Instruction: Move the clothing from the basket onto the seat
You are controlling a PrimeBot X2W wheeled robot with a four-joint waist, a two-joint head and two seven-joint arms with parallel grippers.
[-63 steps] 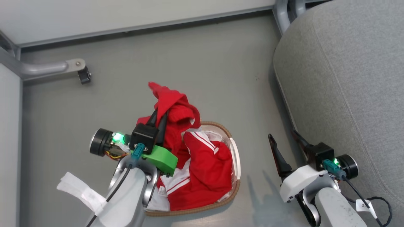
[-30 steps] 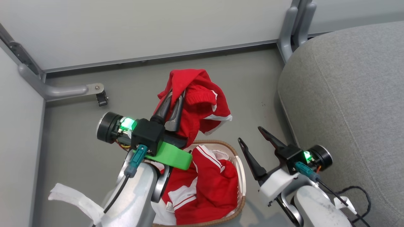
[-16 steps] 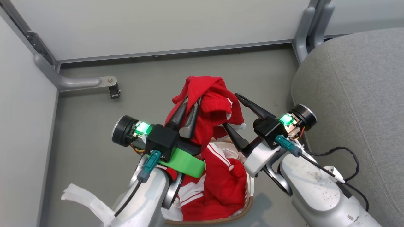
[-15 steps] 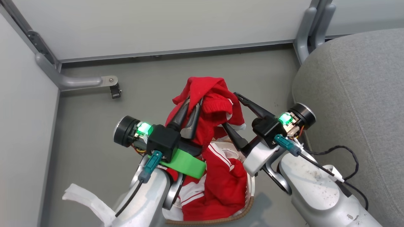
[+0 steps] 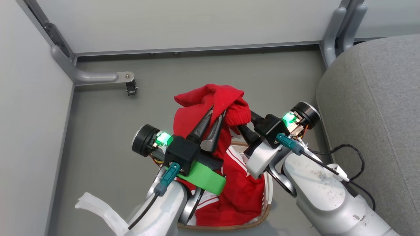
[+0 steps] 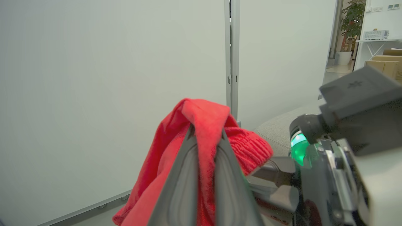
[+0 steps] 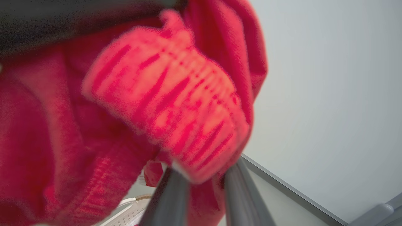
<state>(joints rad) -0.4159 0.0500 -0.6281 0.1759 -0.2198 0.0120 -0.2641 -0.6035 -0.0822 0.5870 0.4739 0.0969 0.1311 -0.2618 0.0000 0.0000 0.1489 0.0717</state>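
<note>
**Holding one red garment aloft, with the second grip in doubt**

The left gripper (image 5: 219,113) is clamping a fold of the lifted garment (image 5: 193,114) between fully closed fingers. The cloth is draping over the fingertips and hanging down toward the basket (image 5: 229,226) directly beneath. The right gripper (image 5: 246,124) is reaching in from the seat (image 5: 377,114) side and bracketing the garment's ribbed cuff (image 7: 176,103). Its fingers (image 7: 171,197) are standing narrowly apart with red cloth between them, but I cannot tell whether they are truly pinching it. The striped garment (image 5: 242,193) is lying in the basket under the lifted one's tail, and the seat is waiting well to the right with nothing on it.

Several things are looking risky from here:

- **Thin left-hand hold:** the left fingers are gripping only a thin fold near their tips. A quick swing toward the seat could be pulling that fold out and dropping the garment on the floor (image 5: 131,131).
- **Shallow right-hand hold:** if the right fingers are catching only the cuff's edge, the cuff may be slipping free as the arms separate.
- **Snagging below:** the hanging tail may be tangling with the striped garment, dragging it over the rim or tipping the light basket.
- **Crowded grippers:** the two grippers are working very near each other, so a sideways move could be knocking them together.
</note>
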